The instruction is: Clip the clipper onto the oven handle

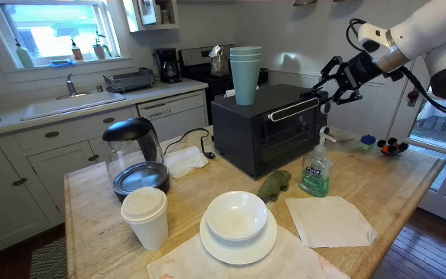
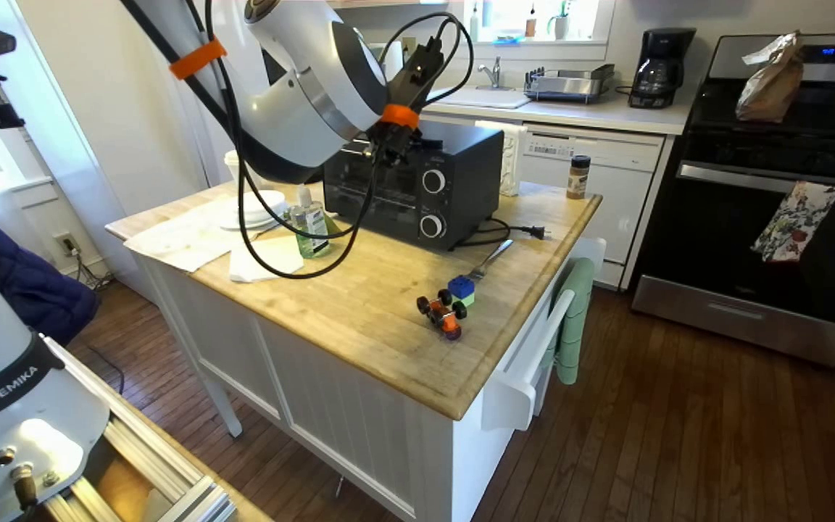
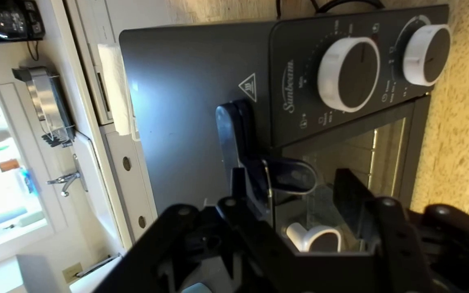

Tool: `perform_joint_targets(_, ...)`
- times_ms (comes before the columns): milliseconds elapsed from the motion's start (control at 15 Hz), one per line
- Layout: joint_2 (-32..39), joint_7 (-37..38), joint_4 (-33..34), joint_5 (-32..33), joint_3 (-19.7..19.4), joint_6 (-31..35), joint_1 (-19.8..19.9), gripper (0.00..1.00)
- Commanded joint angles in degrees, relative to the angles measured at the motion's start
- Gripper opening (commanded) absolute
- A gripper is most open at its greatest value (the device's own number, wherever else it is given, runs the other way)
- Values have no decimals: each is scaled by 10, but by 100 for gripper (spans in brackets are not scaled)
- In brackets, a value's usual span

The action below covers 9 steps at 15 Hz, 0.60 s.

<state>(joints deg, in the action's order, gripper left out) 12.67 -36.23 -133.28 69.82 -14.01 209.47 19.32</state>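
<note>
Nearest in an exterior view, on a wooden worktop (image 1: pixel 91 228), a white bowl (image 1: pixel 237 217) sits on a white plate (image 1: pixel 242 254), which rests on a towel (image 1: pixel 296 257). To the left stand a lidded white cup (image 1: pixel 151 228) and, just behind it, a glass kettle (image 1: pixel 136 159). To the right a napkin (image 1: pixel 331 221) lies flat; behind it stands a pump bottle (image 1: pixel 316 176) of green sanitizer, with a dark green figurine (image 1: pixel 275 185) between bottle and bowl.

Past these is a boxy black oven (image 1: pixel 234 131). Its handle (image 1: pixel 293 110) runs across the upper front of the glass door (image 1: pixel 290 133). A dark blue clip (image 3: pixel 255 165) lies at the oven's top front edge, near the end of the handle on the side of the knobs (image 3: pixel 356 75); its looped end juts out in front of the door.

In the wrist view the gripper (image 3: pixel 291 179) is at the clip, its fingers (image 3: pixel 348 191) partly open and gripping nothing. The loop shows between them; one finger overlaps the clip, and whether it touches cannot be told.

A stack of pale blue cups (image 1: pixel 246 77) stands on the oven. Beyond the knob side are a blue and green block (image 1: pixel 367 141) and a toy car (image 1: pixel 393 146). Farthest back are a coffee maker (image 1: pixel 167 66), a stove (image 1: pixel 194 58) and a bright window (image 1: pixel 60 27).
</note>
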Motion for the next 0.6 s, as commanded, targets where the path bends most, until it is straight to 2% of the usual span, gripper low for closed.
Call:
perform_joint_targets(0, 12, -16, 6, -21, -1, 19, 0, 59)
perform_joint_targets(267, 16, -14, 10, -27, 0, 20, -1, 62)
perform_joint_targets(533, 21, -13, 14, -36, 2, 21, -2, 60)
